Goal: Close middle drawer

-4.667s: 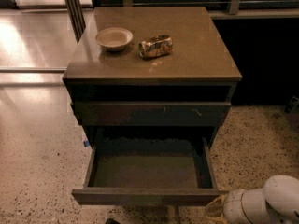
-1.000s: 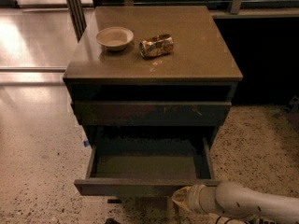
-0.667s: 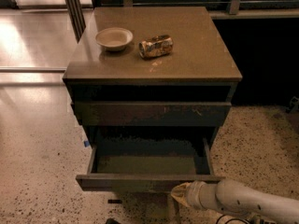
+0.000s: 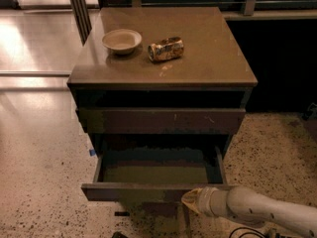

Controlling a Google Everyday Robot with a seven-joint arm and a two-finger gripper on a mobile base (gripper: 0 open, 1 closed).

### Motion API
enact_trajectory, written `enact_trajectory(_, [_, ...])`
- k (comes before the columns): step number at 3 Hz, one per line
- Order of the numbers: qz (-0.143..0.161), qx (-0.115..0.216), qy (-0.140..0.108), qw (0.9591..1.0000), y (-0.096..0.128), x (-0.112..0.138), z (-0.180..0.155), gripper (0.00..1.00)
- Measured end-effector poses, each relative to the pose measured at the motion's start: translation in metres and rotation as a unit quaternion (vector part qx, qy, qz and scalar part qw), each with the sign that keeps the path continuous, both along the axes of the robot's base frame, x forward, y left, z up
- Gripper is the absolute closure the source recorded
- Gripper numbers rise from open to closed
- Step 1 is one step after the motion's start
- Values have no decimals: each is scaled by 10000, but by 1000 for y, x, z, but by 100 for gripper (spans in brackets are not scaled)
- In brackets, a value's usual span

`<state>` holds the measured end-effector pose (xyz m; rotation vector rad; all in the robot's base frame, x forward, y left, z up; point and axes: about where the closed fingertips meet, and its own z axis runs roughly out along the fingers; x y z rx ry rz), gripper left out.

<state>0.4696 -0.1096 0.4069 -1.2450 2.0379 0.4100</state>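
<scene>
Shining floor (image 4: 34, 43): pale, glossy, far left, running behind the cabinet.
Tape (image 4: 92, 152): small blue scrap on the floor just beside the cabinet's left side.
Bowl (image 4: 122, 40): pale, round, upright, on the cabinet top toward the back left.
Middle drawer (image 4: 129, 192): pulled well out of the cabinet's lower opening. Worn dark front faces the camera, olive-brown inner floor shows, nothing seen inside.
Upper front (image 4: 158, 120): wider dark drawer front right above the middle drawer, a few pale scratches, looks pushed in.
Can (image 4: 166, 49): shiny, lying on its side just right of the bowl, not touching it.
Gripper (image 4: 190, 201): pale yellowish tip low in view, at the lower edge of the middle drawer's front, right of centre. Looks to be touching the front, but contact is hard to confirm.
Grip state: closed.
Cabinet top (image 4: 208, 58): flat brown surface, bare on its right half, small pale smudge just in front of the can.
Arm (image 4: 257, 212): white, rounded, coming in from the bottom right corner toward the drawer.
Speckled floor (image 4: 277, 143): tan terrazzo right of the cabinet, dark wall area behind it.
</scene>
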Motion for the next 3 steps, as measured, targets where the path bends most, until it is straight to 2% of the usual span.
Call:
enact_trajectory(1, [-94, -51, -122, 9999, -3, 21, 1, 100])
enact_trajectory(2, [-308, -86, -335, 9989, -12, 62, 5, 100])
enact_trajectory(3, [-311, -81, -332, 9989, -11, 62, 5, 100])
